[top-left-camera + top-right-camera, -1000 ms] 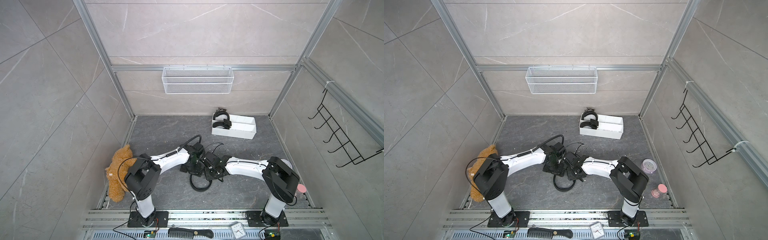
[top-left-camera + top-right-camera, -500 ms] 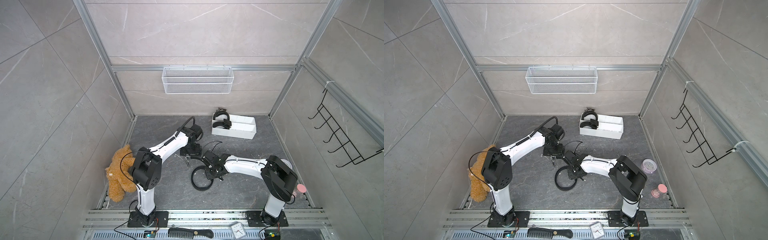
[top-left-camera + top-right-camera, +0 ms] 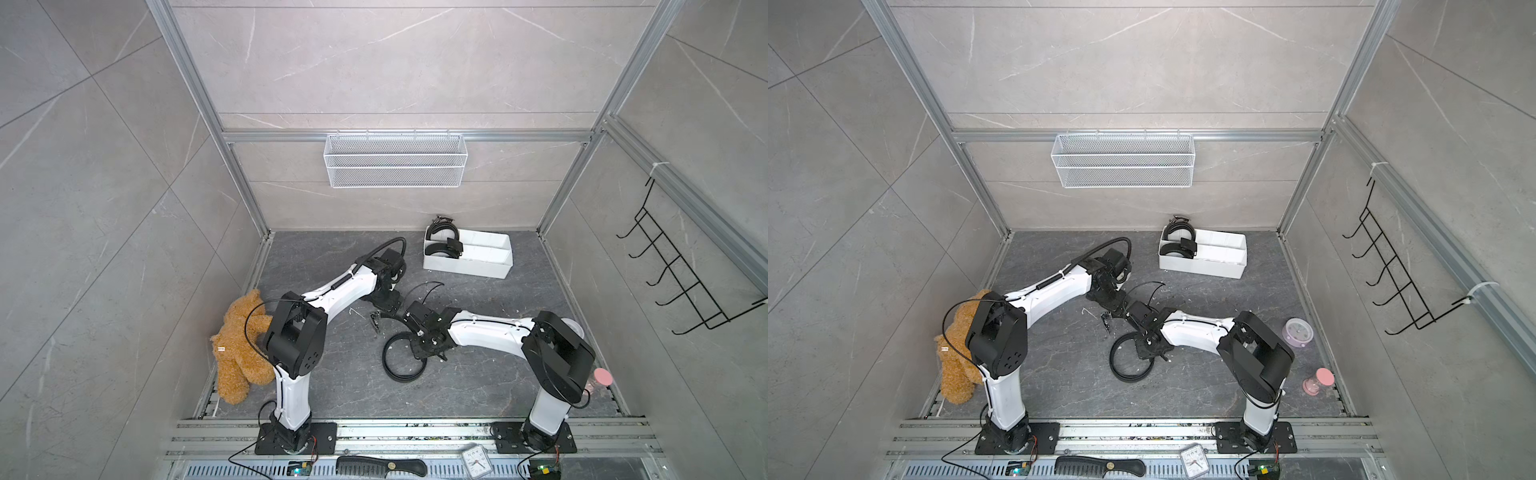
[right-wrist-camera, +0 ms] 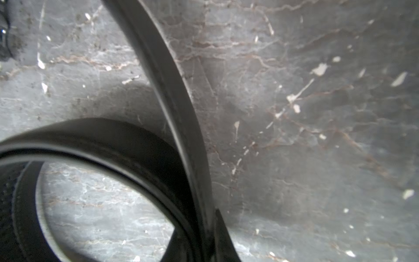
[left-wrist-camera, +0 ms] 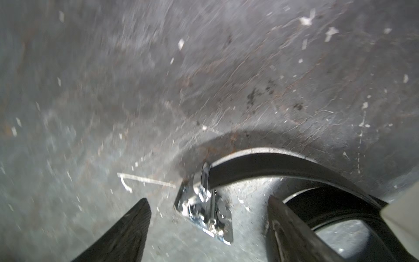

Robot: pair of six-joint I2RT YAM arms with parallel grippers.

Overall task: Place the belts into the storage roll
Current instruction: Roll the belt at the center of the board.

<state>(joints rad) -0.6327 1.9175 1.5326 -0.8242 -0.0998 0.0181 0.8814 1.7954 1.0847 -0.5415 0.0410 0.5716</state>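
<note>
stored belts: two coils sit in the storage roll, in the two compartments at its left end, one behind the other. The right-end compartments look bare.
loose belt: the third belt lies on the counter between the arms, well apart from the storage roll. Part of it is curled into a ring and the rest runs out to the buckle.
right claw: closed on the strap just beside the ring (in the wrist view the strap runs straight into the fingers). I read it as an anchor, so the coil can't spring open or slide.
left claw: open and low over the counter, with its fingers either side of the buckle and apparently not touching it.
why the buckle: probably because it is the stiff, heavy end. Gripping it gives control of the free length, which can then be wound toward the pinned ring.
step: my read is a pre-grasp on the buckle. The coil is not tight yet and the transfer has not begun.
progress: two of three belts are in.
risk: the buckle lies nearly flat, so the fingers may skate over it. The strap looks springy and would likely uncoil if the right claw let go.
</note>
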